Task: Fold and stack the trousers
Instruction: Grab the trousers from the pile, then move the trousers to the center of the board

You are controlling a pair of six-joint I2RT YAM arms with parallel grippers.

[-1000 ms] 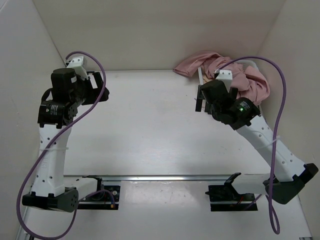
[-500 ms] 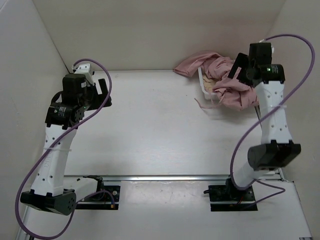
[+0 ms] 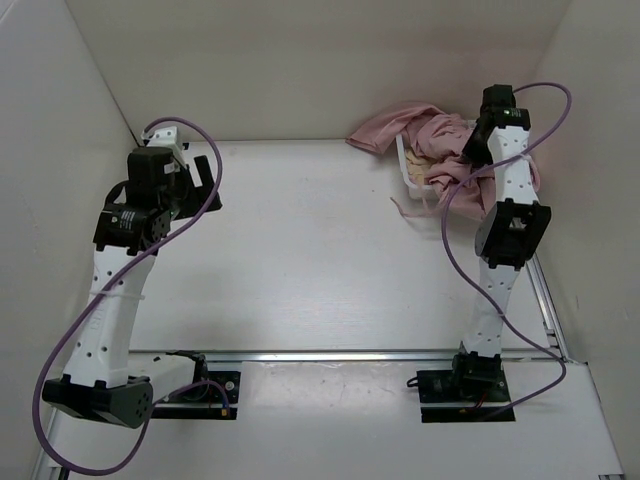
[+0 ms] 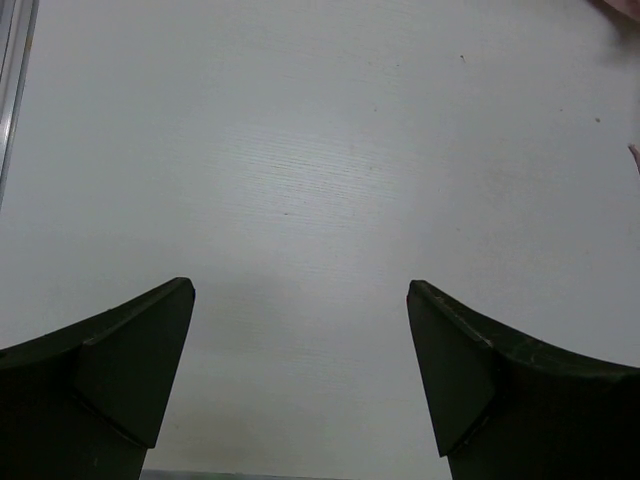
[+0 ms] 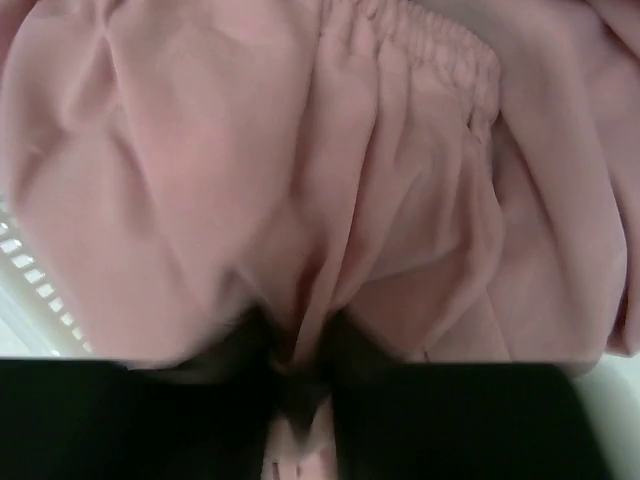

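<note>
The dusty-pink trousers lie crumpled in and over a white basket at the back right corner, with a drawstring trailing onto the table. My right gripper reaches down into the heap. In the right wrist view the right gripper is shut, pinching a fold of the trousers, whose gathered elastic band shows above. My left gripper hovers at the left of the table. In the left wrist view the left gripper stands open over bare tabletop with nothing between its fingers.
Some beige cloth shows inside the basket under the pink fabric. The basket's slatted rim is at the lower left of the right wrist view. White walls close the table at back and sides. A metal rail runs along the near edge.
The right arm swung from mid-table to the back right corner, came down onto the heap and closed its jaws on pink cloth. The left arm shifted slightly and stays open.
</note>
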